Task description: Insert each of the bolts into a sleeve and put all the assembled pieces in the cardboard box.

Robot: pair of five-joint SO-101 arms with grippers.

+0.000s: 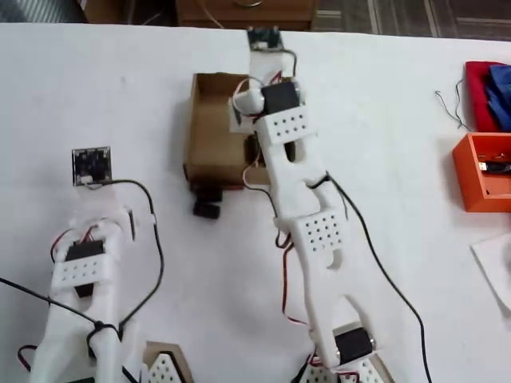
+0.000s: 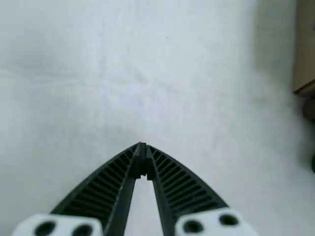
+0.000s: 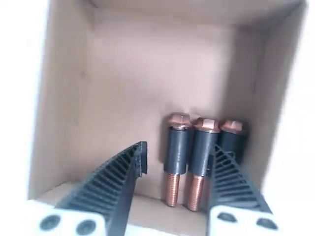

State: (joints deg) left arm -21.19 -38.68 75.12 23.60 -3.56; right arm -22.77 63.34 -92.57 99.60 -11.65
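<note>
right claw (image 3: 178, 155): wide open and empty, over the cardboard box (image 1: 209, 128), arm stretched far across the bench (image 1: 383, 120)
assembled pieces (image 3: 202, 147): three on the box floor beneath that claw, side by side, long axes parallel
loose dark pieces (image 1: 206, 201): on the bench just outside the box; right arm is nearer
left claw (image 2: 141, 152): closed, empty, over bare bench

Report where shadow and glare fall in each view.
High view: even light, table bright, no hard shadows. Left wrist view: soft shade on the table beside the cardboard box; shut left pincer dark. Right wrist view: table outside the box glares; the wall beside the assembled pieces is dimmer.
</note>
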